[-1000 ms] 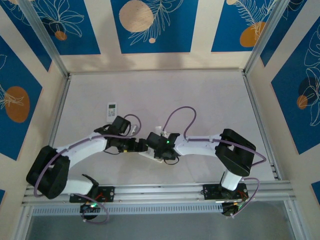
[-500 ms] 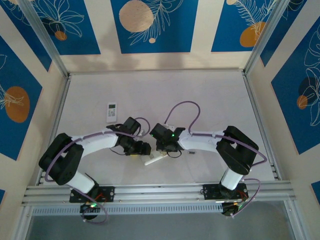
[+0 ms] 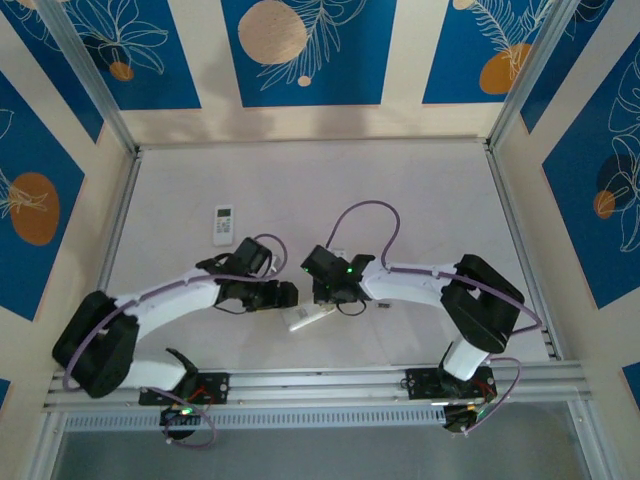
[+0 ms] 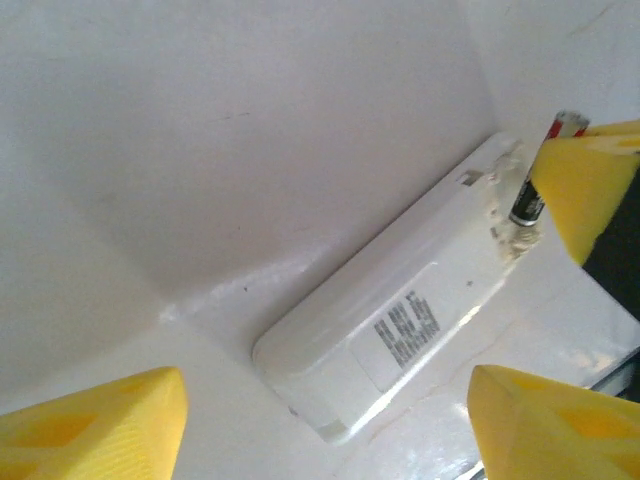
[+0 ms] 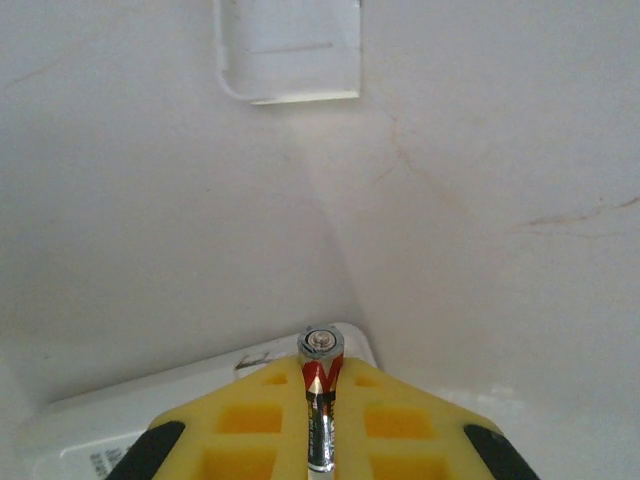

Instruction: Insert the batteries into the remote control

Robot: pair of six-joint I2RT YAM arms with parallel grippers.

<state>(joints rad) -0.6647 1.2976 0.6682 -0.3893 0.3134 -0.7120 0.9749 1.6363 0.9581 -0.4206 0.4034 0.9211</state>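
A white remote control (image 4: 385, 330) is lying face-down near the front edge of the table (image 3: 400, 200), between the two arms. The right gripper (image 3: 323, 296) is pinching a dark battery (image 5: 320, 425) between its yellow fingers (image 5: 395, 430), the battery's lower tip meeting one end of the remote. The left gripper (image 3: 288, 294) is hovering just beside the remote, its jaws standing apart and empty. Beyond, a flat white piece (image 5: 290, 50) is lying on the table. Farther back on the left, a second remote (image 3: 223, 224) is resting.

The left arm (image 3: 165, 292) and right arm (image 3: 410, 285) are white tubular links joined by bulky black housings, trailed by purple cables (image 3: 363, 206), with a green light (image 3: 347, 267) on the right wrist. The fingers (image 5: 285, 440) are bright yellow wedges with square recesses.
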